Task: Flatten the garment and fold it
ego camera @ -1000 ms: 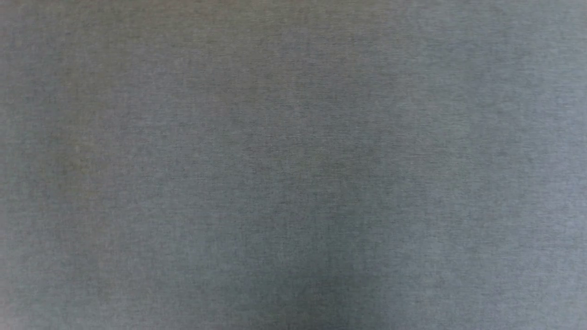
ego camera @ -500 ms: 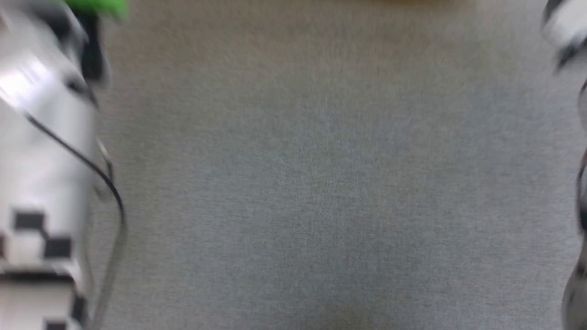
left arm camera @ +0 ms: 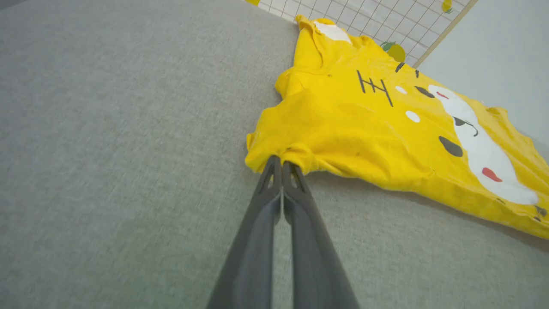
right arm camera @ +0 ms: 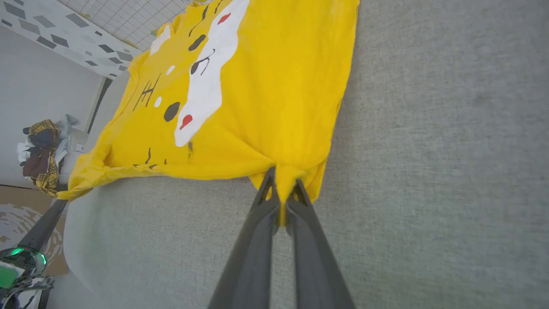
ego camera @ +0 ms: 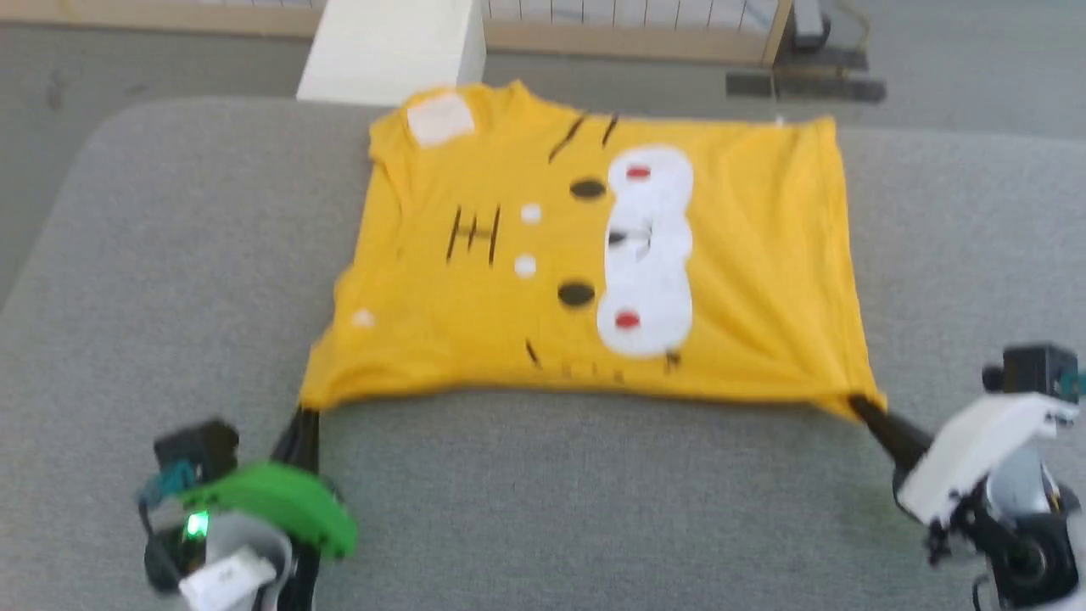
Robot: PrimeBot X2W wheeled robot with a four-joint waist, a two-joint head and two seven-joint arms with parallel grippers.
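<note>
The garment (ego camera: 730, 255), a mustard-yellow T-shirt with a cartoon face print, lies spread on the grey table (ego camera: 170, 255), print up and turned sideways. My left gripper (ego camera: 304, 412) is shut on its near left corner (left arm camera: 274, 152). At the near right corner (right arm camera: 285, 176) my right gripper (ego camera: 855, 400) is shut on the cloth, a strip of fabric pinched between its fingers (right arm camera: 261, 223). The near edge hangs stretched between both grippers, slightly lifted off the table. The collar end with a white patch (ego camera: 438, 117) points to the far left.
A white block (ego camera: 386, 47) stands behind the table's far edge, with a wooden-framed grid fence (ego camera: 628, 17) beyond it. A pile of dark and plaid clothes (right arm camera: 40, 150) sits off the table in the right wrist view. Grey table surface extends on both sides of the shirt.
The head camera has swung up from bare grey cloth, so the shirt and both grippers have come into the picture. Whether the arms themselves moved cannot be told.
</note>
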